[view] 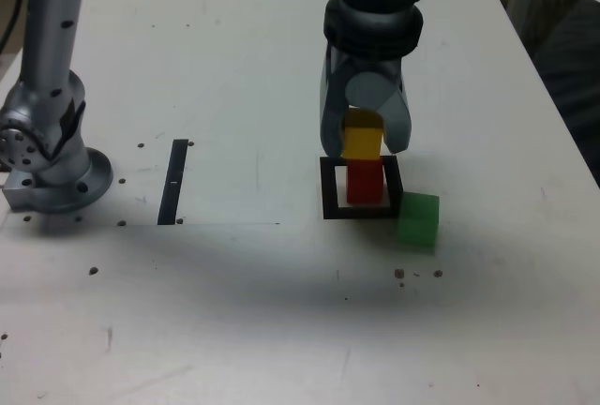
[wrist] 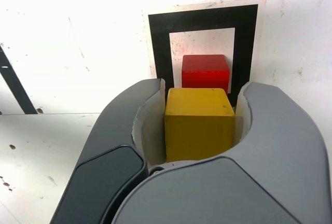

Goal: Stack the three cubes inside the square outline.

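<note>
Three cubes sit toward the right edge of the white table (view: pixel 234 67) in the exterior view. The gripper (view: pixel 365 139) points down with its jaws closed on the yellow cube (view: pixel 362 137), the pads pressing two opposite faces. That cube hangs directly over the red cube (view: pixel 365 181); whether the two touch cannot be told. The red cube rests on the white centre of the square outline (view: pixel 330 189). The green cube (view: pixel 418 218) stands on the table just beside the outline's near right corner, outside it. A narrow black strip (view: pixel 174 181) lies well apart toward the arm's base (view: pixel 52 175) near the table's left edge.
</note>
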